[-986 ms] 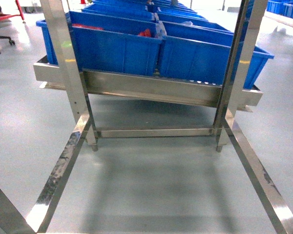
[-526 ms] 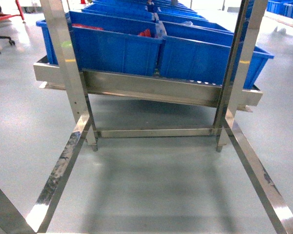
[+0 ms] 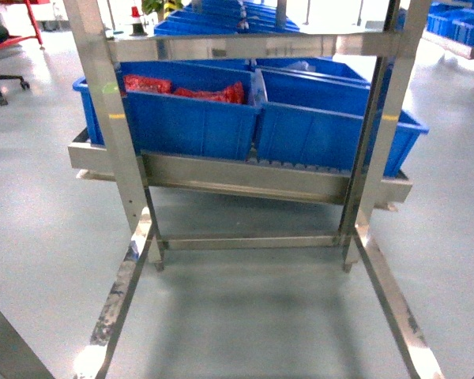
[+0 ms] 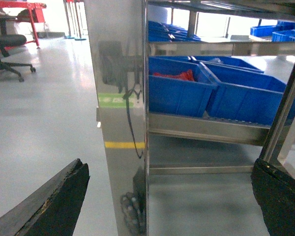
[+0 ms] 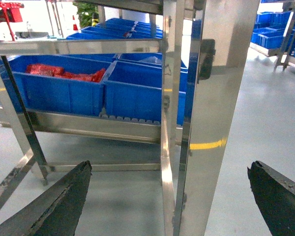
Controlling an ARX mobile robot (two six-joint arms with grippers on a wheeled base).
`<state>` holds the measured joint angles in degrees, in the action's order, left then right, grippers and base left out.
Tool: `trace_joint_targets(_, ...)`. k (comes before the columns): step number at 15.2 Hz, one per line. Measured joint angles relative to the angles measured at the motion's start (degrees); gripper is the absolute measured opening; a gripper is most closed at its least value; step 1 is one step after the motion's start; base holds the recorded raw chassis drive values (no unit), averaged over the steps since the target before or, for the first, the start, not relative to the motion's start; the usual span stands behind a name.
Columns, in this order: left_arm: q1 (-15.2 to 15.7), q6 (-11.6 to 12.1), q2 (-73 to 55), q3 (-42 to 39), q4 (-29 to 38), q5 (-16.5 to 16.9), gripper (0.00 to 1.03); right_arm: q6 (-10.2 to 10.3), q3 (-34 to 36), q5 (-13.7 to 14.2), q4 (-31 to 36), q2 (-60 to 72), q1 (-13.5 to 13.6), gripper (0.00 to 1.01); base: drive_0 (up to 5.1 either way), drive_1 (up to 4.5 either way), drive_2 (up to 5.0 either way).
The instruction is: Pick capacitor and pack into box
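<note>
A heap of orange-red pieces (image 3: 191, 88) lies in the left blue bin (image 3: 182, 122) on a low steel stand behind the steel rack; at this distance no single capacitor stands out. The same heap (image 4: 174, 75) (image 5: 64, 73) shows in both wrist views. The box is out of view. My left gripper (image 4: 169, 164) hangs open and empty, facing a steel rack post (image 4: 120, 123). My right gripper (image 5: 169, 167) is open too, with nothing between its fingers, in front of another post (image 5: 206, 123). Neither gripper appears in the head view.
The rack's uprights (image 3: 110, 134) (image 3: 379, 134), a low crossbar (image 3: 249, 241) and floor rails (image 3: 122, 300) (image 3: 387, 300) frame the space ahead. A second blue bin (image 3: 332, 126) sits right of the first. More blue bins fill the shelves behind. An office chair (image 4: 7, 49) stands far left.
The head view has drawn back and risen: the rack looks farther off, an upper shelf bar has come into view, and the red heap in the left bin shows more fully.
</note>
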<state>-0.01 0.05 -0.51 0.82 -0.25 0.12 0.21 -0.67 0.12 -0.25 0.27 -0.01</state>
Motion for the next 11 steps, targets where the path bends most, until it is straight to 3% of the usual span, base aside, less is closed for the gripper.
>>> trace_joint_targets(11,0.0,-0.04,0.0,0.0,0.0,-0.2,0.98,-0.11,0.0,-0.13,-0.02,0.0,0.0,0.98,0.0,0.0,0.0)
